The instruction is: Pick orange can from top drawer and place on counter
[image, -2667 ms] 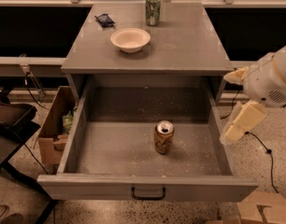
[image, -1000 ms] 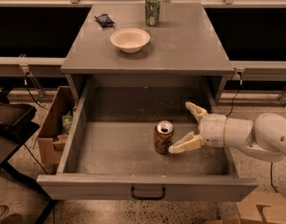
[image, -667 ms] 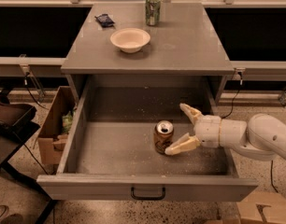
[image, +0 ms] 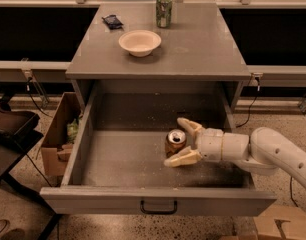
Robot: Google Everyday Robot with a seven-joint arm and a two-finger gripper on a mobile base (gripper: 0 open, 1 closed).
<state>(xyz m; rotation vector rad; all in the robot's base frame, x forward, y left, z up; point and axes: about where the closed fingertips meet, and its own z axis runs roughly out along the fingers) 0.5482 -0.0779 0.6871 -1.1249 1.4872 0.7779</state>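
The orange can [image: 175,142] stands upright on the crumb-speckled floor of the open top drawer [image: 123,159], right of centre. My gripper [image: 182,142] reaches in from the right, low inside the drawer. It is open, with one pale finger behind the can and the other in front, so the can sits between them. I cannot tell whether the fingers touch it. The counter [image: 193,49] is the grey cabinet top behind the drawer.
On the counter stand a white bowl [image: 139,42], a green and white can [image: 164,11] and a small dark packet [image: 112,21]. A cardboard box [image: 60,136] sits on the floor left of the drawer. The drawer's black handle [image: 158,207] is at front centre.
My gripper came from outside the drawer's right side down into it, then slid left until its open fingers straddle the can. The can has not moved.
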